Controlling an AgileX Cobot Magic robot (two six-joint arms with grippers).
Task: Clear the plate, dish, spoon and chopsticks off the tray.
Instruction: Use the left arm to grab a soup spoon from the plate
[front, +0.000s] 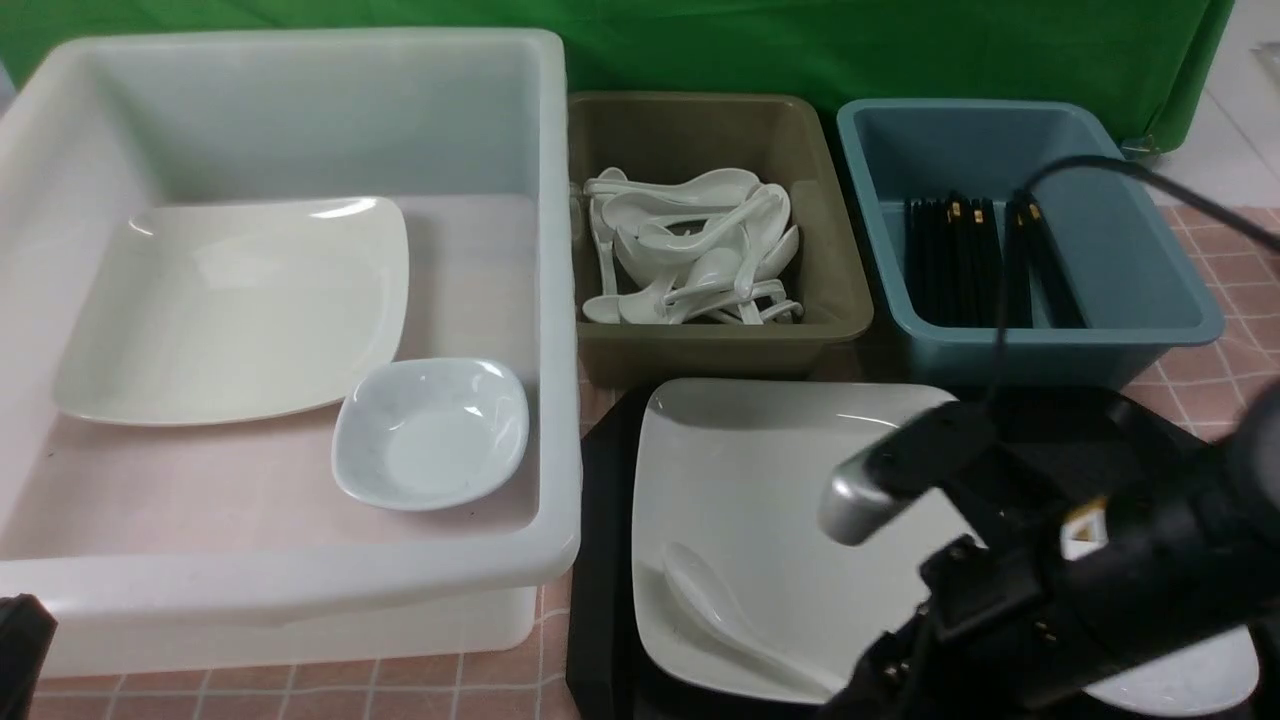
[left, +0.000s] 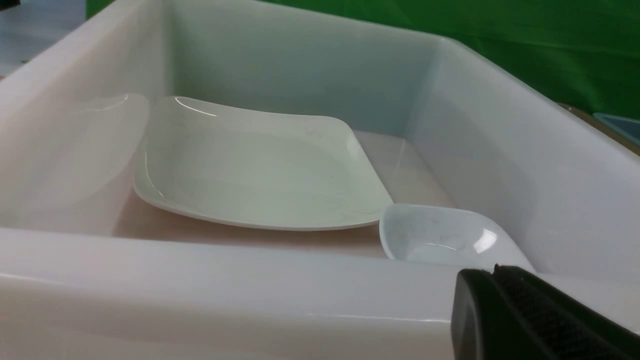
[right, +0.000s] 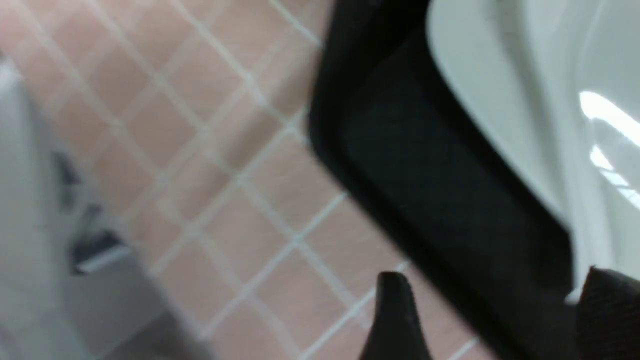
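Observation:
The black tray lies at the front, right of centre. The large white plate rests on it, and the white spoon lies in the plate's near-left part. Part of the small dish shows at the tray's near right, behind my right arm. No chopsticks show on the tray. My right gripper is open, its fingertips either side of the tray's rim, with a white glossy edge close by. My left gripper is shut and empty, just outside the white bin's near wall.
A big white bin at the left holds another plate and a small dish. An olive bin behind the tray holds several spoons. A blue bin holds several black chopsticks. The tablecloth is pink-checked.

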